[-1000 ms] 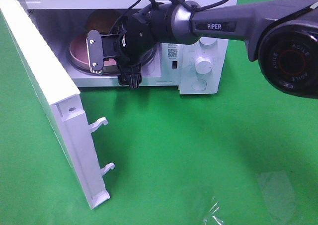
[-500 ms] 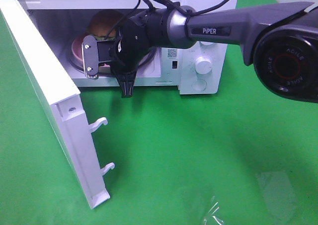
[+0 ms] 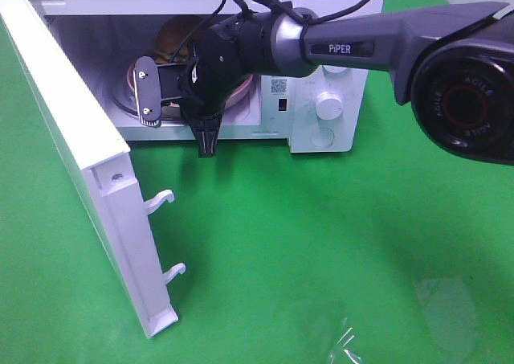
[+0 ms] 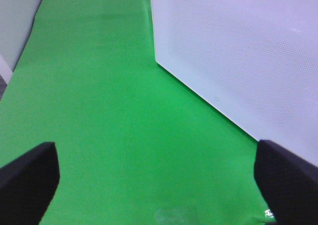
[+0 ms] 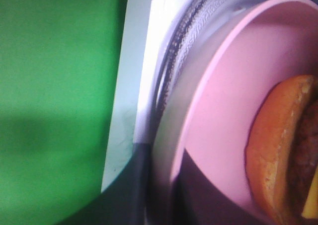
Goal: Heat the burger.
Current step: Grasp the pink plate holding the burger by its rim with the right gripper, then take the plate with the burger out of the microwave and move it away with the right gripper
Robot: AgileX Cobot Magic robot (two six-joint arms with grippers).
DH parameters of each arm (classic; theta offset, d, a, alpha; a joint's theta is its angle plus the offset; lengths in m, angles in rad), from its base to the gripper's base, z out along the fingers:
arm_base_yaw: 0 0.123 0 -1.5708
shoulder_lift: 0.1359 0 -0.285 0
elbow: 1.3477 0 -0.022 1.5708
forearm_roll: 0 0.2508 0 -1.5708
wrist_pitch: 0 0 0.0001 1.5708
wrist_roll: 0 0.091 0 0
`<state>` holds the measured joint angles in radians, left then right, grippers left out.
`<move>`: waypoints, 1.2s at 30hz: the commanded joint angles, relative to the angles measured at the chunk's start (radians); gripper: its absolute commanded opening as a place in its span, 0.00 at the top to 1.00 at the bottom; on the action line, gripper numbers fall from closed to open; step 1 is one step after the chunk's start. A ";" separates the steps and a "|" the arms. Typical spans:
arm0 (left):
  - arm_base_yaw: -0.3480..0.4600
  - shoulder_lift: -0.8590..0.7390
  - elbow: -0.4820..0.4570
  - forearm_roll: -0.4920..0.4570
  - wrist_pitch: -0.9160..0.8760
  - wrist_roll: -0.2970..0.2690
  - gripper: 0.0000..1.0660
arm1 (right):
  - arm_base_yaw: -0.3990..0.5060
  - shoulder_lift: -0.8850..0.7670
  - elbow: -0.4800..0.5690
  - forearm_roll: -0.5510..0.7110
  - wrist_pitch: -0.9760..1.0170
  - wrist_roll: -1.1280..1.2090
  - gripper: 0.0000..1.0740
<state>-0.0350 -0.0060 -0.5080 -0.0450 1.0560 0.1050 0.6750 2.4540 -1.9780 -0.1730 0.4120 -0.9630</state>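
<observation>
pink plate (image 5: 218, 125), white microwave (image 3: 321, 131), green cloth (image 3: 321, 243)

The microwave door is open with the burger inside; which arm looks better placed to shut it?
Probably the left: its open gripper faces the door's outer side. The right gripper is at the microwave's opening.

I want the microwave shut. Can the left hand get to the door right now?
Probably yes. The door hangs wide open with bare green cloth beside it. The left hand is open and empty, with nothing between it and the microwave.
</observation>
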 commanded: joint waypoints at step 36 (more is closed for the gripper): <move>0.003 -0.019 0.005 0.001 -0.013 -0.001 0.06 | -0.010 -0.259 0.364 0.212 -0.099 -0.533 1.00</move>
<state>-0.0350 -0.0060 -0.5080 -0.0450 1.0560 0.1050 0.6690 2.2270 -1.6280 0.0340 0.3570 -1.4690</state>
